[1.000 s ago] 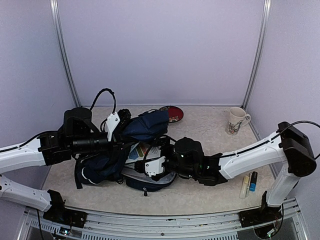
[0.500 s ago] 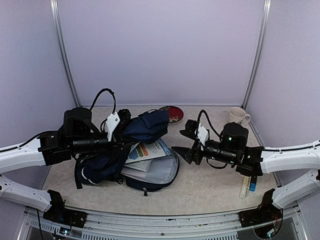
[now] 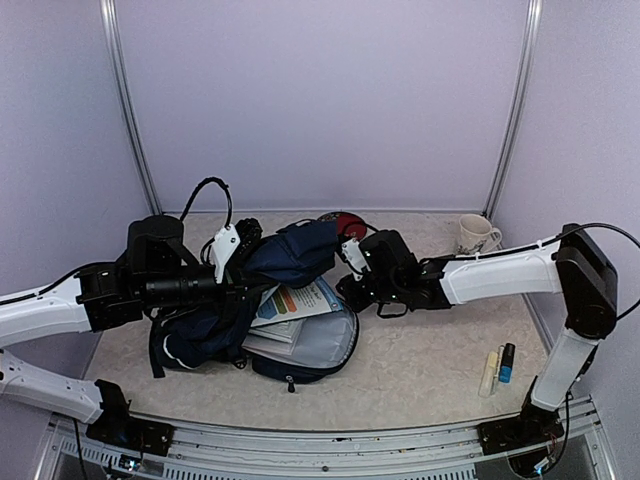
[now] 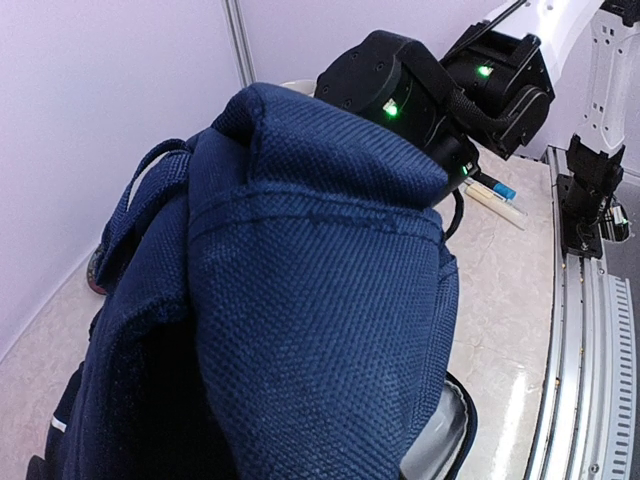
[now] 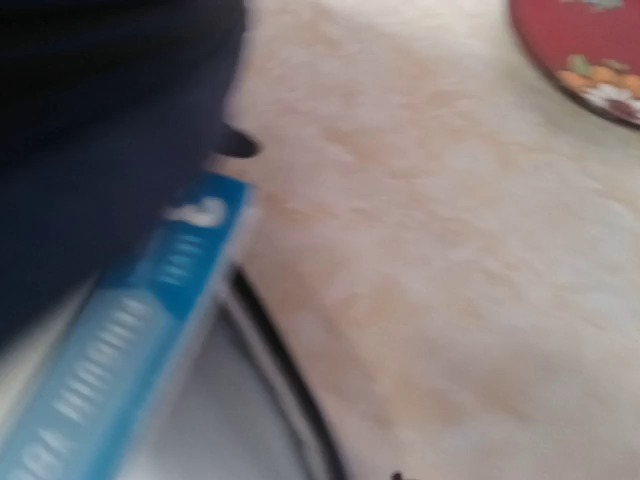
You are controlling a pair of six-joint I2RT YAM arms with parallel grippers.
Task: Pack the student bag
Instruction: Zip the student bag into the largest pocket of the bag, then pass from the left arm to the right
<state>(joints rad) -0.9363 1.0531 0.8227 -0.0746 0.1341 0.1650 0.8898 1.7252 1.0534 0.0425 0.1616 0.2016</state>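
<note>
The navy student bag (image 3: 205, 340) lies open left of centre on the table, its grey-lined main compartment facing up. A stack of books (image 3: 298, 301) with a blue and white cover lies inside. My left gripper (image 3: 256, 243) is shut on the bag's top flap and holds it lifted; in the left wrist view the navy fabric (image 4: 320, 330) hides the fingers. My right gripper (image 3: 350, 290) hovers at the bag's right rim, and I cannot make out how its jaws stand. The blurred right wrist view shows a blue book edge (image 5: 130, 350) and grey lining, but no fingers.
A red plate (image 3: 350, 224) lies just behind the bag and shows at the corner (image 5: 590, 50) of the right wrist view. A mug (image 3: 474, 241) stands at the back right. A pen and a glue stick (image 3: 498, 366) lie near the front right edge.
My right arm drew back from over the bag's opening to the right, then swung in again to the bag's right rim. The left arm and the lifted flap have not moved.
</note>
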